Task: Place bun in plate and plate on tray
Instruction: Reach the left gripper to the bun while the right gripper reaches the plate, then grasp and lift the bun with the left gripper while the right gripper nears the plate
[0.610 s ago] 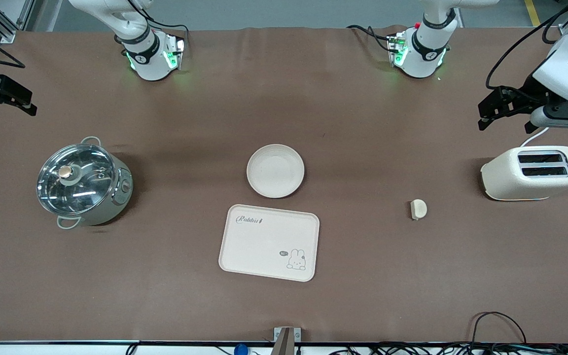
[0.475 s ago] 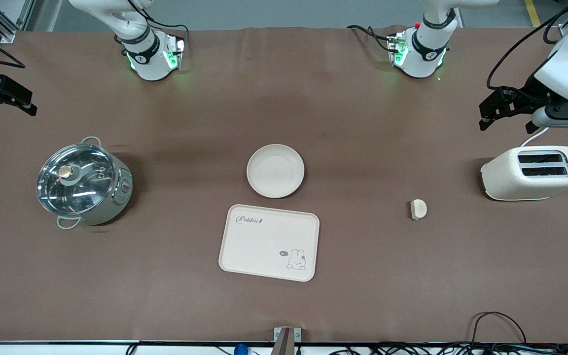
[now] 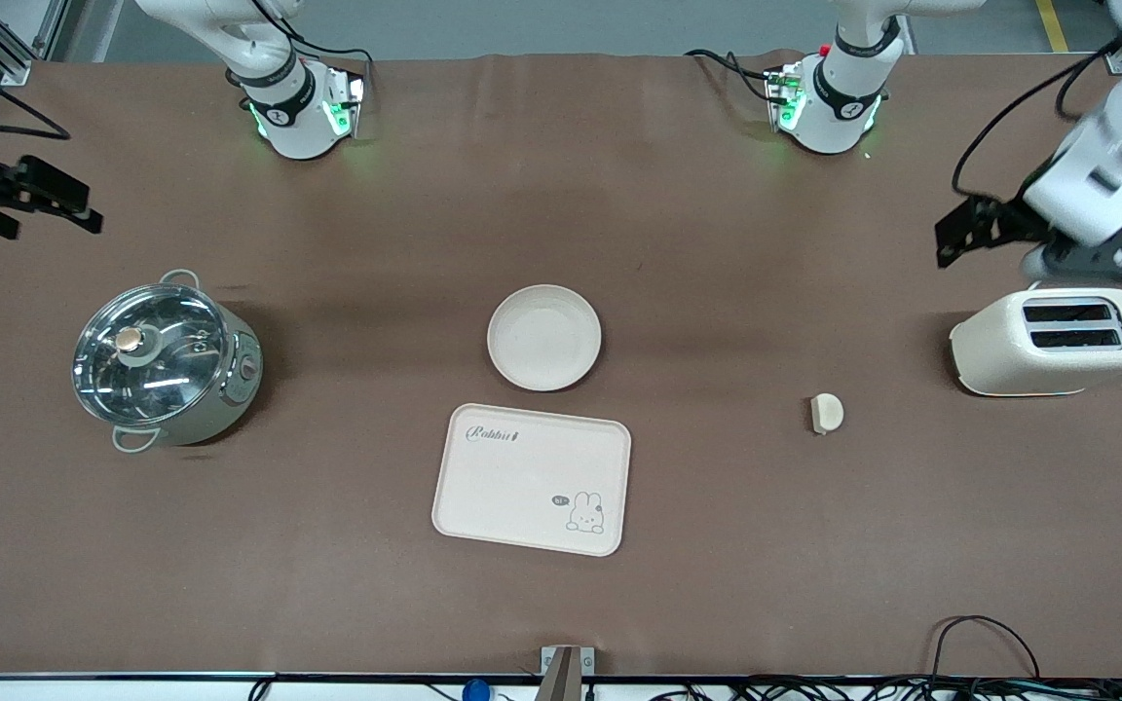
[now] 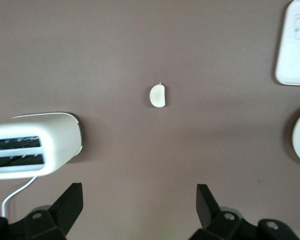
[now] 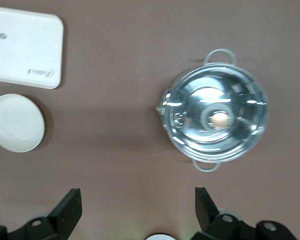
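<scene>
Brown cloth-covered table [image 3: 717, 545], both arm bases along its far edge. Plate [image 3: 544, 337] empty, near table centre. Tray [image 3: 532, 478] just beside it, nearer the front camera, apart from it by a thin gap; nothing on the tray. Bun [image 3: 826, 413] lies alone on the cloth toward the left arm's end, between tray and toaster [image 3: 1054, 341], well apart from the plate. Lidded pot [image 3: 164, 360] toward the right arm's end. Left gripper [image 4: 140, 202] up in the air above the cloth just beside the toaster, jaws spread wide, holding nothing. Right gripper [image 5: 138, 206] in the air over the cloth beside the pot, jaws likewise spread, empty.
</scene>
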`<state>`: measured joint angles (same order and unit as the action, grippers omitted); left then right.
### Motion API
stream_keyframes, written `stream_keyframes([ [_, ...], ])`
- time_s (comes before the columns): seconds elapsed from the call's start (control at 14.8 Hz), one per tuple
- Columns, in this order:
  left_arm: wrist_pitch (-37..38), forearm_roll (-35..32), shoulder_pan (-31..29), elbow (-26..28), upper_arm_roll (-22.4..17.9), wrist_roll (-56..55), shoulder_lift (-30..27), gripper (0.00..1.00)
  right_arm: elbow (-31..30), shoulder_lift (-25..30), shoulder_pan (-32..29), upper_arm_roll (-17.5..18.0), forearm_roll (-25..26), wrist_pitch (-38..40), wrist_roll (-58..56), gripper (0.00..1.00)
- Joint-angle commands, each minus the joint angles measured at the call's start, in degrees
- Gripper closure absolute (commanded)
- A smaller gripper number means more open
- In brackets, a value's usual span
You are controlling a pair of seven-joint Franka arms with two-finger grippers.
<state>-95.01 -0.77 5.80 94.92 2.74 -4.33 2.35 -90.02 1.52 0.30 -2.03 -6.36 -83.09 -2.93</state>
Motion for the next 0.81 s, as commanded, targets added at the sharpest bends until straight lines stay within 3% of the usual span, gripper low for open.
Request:
stream_keyframes([
  [0.0, -7.62, -0.64, -0.08, -1.14, -0.10, 0.82, 12.64, 0.00, -0.51, -3.96, 1.27, 0.00, -4.43, -1.36, 0.56, 0.00],
  [0.14, -15.34, -0.55, -0.08, 1.30, -0.01, 0.29, 18.37, 0.00, -1.56, -8.52, 3.20, 0.00, -7.25, -4.43, 1.17, 0.00],
  [0.41, -37.84, -0.11, -0.17, 13.42, 0.07, 0.11, 22.95, 0.00, -2.01, -18.72, 7.42, 0.00, -17.34, -15.32, 5.03, 0.00],
  [0.61, -46.47, 0.42, -0.08, 17.21, 0.16, 0.02, 26.38, 0.02, -1.92, -24.88, 11.72, 0.00, -22.73, -23.67, 7.15, 0.00],
  [0.68, -49.20, 0.42, -0.17, 18.53, 0.16, 0.11, 27.00, 0.05, -2.09, -25.85, 14.17, -0.08, -22.74, -25.87, 7.67, 0.00],
  [0.75, -49.66, 0.42, -0.17, 19.07, 0.16, 0.20, 27.01, 0.18, -2.53, -26.65, 16.63, -0.08, -22.65, -27.72, 8.90, 0.00],
])
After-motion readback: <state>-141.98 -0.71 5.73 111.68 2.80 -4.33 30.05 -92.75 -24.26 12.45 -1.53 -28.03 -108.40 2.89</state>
